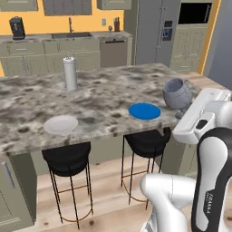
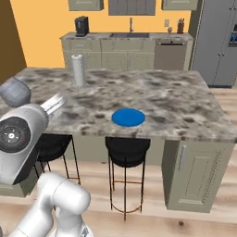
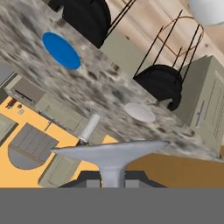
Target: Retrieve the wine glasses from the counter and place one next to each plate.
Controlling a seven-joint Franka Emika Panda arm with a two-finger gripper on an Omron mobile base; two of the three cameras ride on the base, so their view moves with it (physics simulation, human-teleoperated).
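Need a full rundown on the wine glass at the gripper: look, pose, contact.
The wine glass is translucent grey-blue with a rounded bowl, thin stem and round foot. It is off the island, tilted in the air above its near edge, right of the blue plate. In the hand view the foot spreads just beyond the gripper, which is shut on the stem. Nothing else touches it.
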